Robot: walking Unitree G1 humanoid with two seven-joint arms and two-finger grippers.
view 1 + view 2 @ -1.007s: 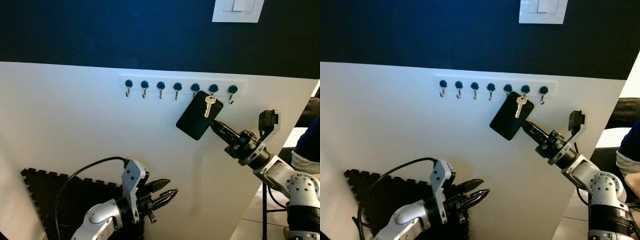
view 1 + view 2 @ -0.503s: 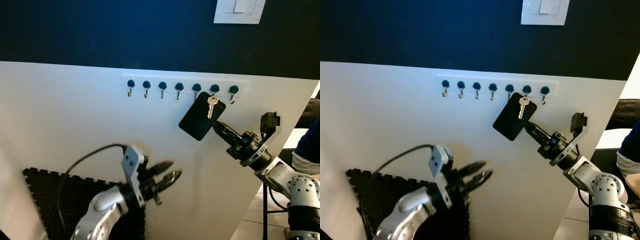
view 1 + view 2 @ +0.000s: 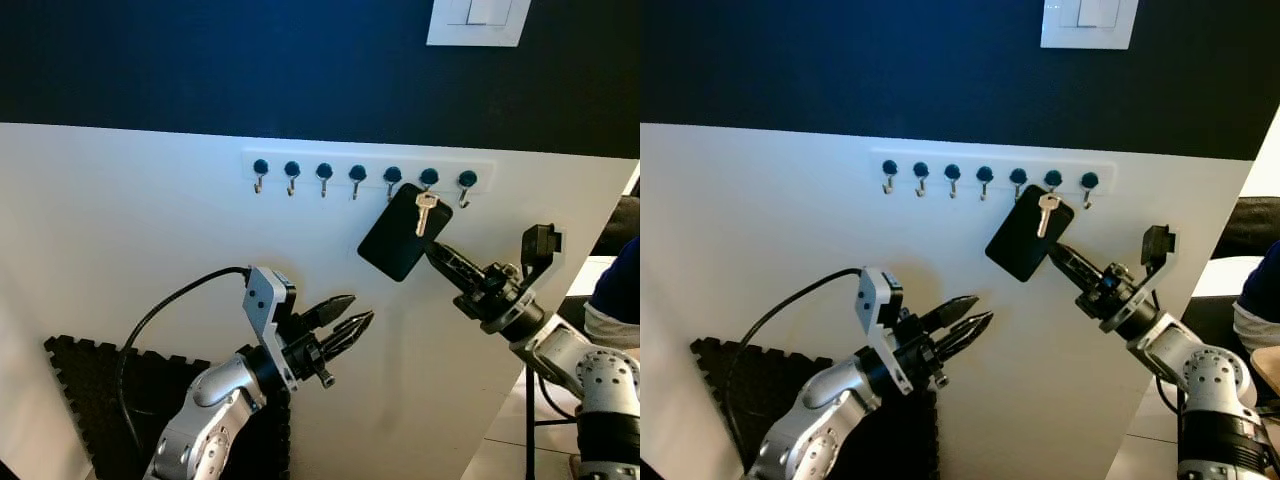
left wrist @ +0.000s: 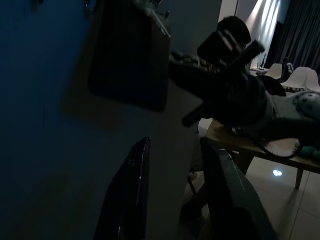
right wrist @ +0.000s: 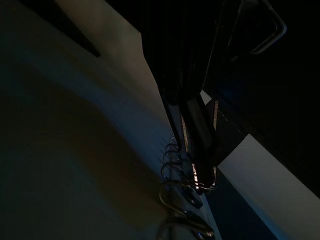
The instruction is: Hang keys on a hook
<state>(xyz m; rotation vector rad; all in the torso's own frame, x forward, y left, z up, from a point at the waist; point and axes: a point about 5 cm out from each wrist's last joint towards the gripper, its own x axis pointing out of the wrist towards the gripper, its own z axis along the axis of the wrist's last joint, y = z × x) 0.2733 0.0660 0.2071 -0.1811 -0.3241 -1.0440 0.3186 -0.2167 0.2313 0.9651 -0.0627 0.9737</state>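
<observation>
A white rack (image 3: 365, 170) on the wall carries a row of several blue-capped hooks. My right gripper (image 3: 433, 250) reaches up from the right and is shut on a black key fob (image 3: 393, 235). The fob lies tilted against the wall. Its silver key (image 3: 424, 212) hangs just under the second hook from the right (image 3: 428, 181); I cannot tell whether its ring is on that hook. In the dark right wrist view, the hooks (image 5: 181, 192) line up past the fingers (image 5: 197, 135). My left gripper (image 3: 358, 311) is open and empty, raised lower left of the fob.
A white light switch (image 3: 475, 20) sits on the dark upper wall. A black foam mat (image 3: 90, 385) lies at the lower left behind my left arm's cable (image 3: 165, 320). A person's blue sleeve (image 3: 615, 295) shows at the right edge, beside a wooden table (image 4: 250, 145).
My left arm has lifted, bringing its open gripper up and to the right toward the fob. The right gripper and key have stayed almost still under the hook.
</observation>
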